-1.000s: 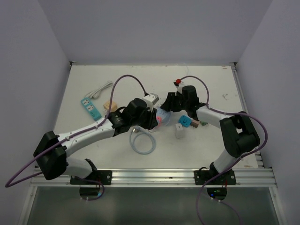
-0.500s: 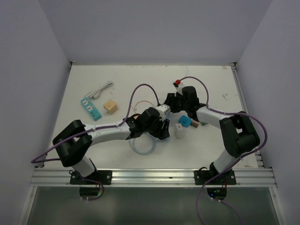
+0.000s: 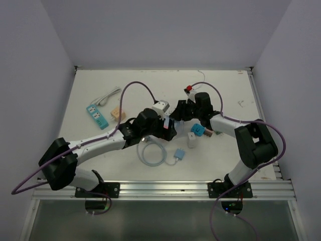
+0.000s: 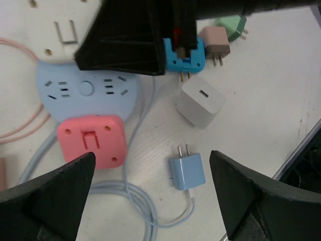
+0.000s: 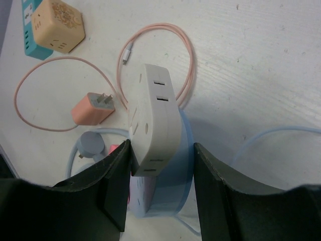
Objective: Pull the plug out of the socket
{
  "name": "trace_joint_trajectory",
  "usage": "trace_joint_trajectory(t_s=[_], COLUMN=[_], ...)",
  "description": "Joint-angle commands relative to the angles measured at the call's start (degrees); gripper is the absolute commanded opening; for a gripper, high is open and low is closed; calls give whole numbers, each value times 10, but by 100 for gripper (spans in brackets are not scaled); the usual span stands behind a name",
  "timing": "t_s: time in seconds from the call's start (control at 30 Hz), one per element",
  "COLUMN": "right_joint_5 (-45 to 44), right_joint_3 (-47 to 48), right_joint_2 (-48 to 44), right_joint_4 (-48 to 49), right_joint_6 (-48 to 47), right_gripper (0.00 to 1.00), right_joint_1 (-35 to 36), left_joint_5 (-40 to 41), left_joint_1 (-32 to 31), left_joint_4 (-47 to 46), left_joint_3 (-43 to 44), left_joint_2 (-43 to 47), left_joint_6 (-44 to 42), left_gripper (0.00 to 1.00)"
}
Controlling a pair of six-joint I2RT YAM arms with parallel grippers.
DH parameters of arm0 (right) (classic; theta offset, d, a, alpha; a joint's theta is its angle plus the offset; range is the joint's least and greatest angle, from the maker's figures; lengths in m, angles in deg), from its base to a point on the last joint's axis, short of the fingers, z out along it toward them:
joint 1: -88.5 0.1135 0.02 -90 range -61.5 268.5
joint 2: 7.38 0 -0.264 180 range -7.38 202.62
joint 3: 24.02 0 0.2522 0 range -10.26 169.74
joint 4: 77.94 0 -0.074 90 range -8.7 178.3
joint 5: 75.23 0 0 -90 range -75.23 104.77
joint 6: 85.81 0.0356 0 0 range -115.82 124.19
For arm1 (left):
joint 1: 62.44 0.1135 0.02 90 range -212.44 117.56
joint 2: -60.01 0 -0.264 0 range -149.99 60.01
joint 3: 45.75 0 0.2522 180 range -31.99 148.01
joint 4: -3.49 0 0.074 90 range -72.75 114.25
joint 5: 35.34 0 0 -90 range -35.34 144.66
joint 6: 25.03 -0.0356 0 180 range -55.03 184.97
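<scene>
Plug point(image 4: 186, 171) lies off socket point(image 4: 85, 90); prongs visible from left wrist.

The round socket point(image 4: 85, 90) is pale blue with grey slots. Near it lies a dustier blue plug point(image 4: 186, 171) on a pale blue cable point(image 4: 113, 186). Against its rim sits a coral-pink adapter point(image 4: 90, 140), in my right gripper a plain white block point(image 5: 155, 120), and beyond it a speckled tan cube point(image 5: 56, 22).

White charger point(image 4: 200, 107) and coiled cable point(image 4: 116, 187) hem the blue plug point(image 4: 186, 173)
</scene>
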Motion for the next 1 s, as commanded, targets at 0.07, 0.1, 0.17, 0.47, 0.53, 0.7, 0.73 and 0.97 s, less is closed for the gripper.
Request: trace_joint_trajectory(t_s=[0.07,0.1,0.17,0.47,0.53,0.7,0.73,0.97], right_joint_5=[67,76,109,194,217,282,289,345], right_joint_3=[-6,-7,-8,12,23,40,43,53], right_joint_2=[-22,-22,-23,-59,-66,-72,-73,-81], right_joint_4=[84,90,109,91,73,49,46,37], right_joint_6=[16,17,28,-23,-37,-67,-74,-96], right_gripper=[0,0,0,0,0,0,0,0], right_joint_1=[2,2,2,2,2,2,2,6], left_joint_5=[-24,-31,-47,-189,-214,-256,-262,-319], left_joint_1=[100,110,131,223,231,239,240,243], left_joint_4=[-36,-46,-56,-139,-158,-210,-219,-292], left_joint_3=[-60,-67,-82,-143,-159,-188,-194,-224], left_joint_2=[71,82,89,115,126,139,140,137], left_joint_6=[-3,-3,-9,-20,-17,-9,-8,11], left_gripper=[99,99,98,95,95,93,92,86])
